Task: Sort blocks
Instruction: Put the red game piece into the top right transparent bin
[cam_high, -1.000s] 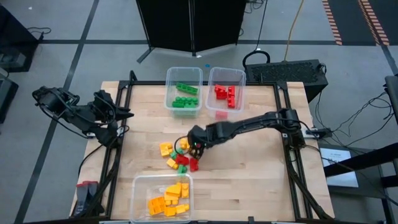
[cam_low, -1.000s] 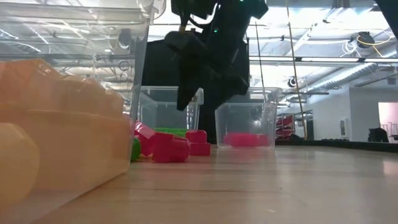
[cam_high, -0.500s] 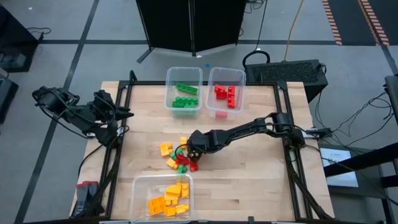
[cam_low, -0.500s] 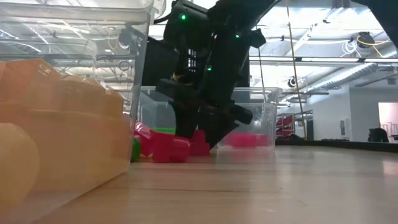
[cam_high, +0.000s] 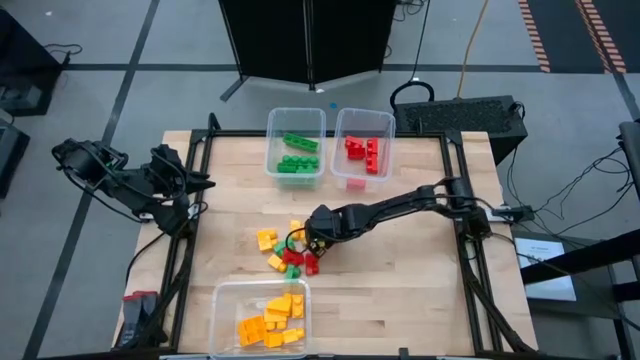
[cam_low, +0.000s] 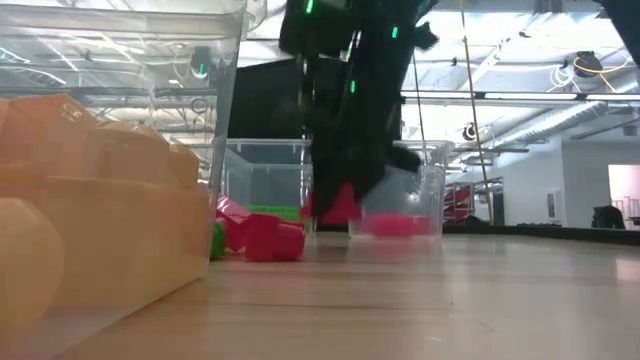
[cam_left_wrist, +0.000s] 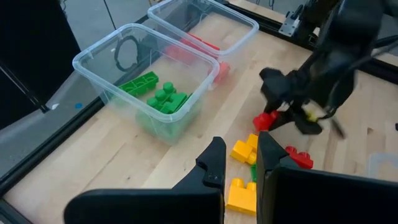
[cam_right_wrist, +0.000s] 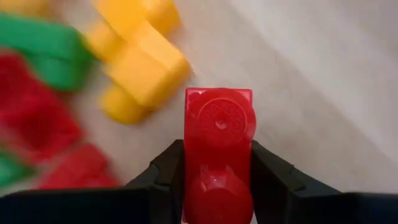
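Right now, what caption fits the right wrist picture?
Right gripper pinching a small red plastic studded brick above the wooden table.

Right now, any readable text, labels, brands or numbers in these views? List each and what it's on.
None readable in any view.
Red block in the right hand: bare studs, no lettering legible.
Clear tubs: no labels visible.
Room behind the table in the low view: nothing that reads as a sign.
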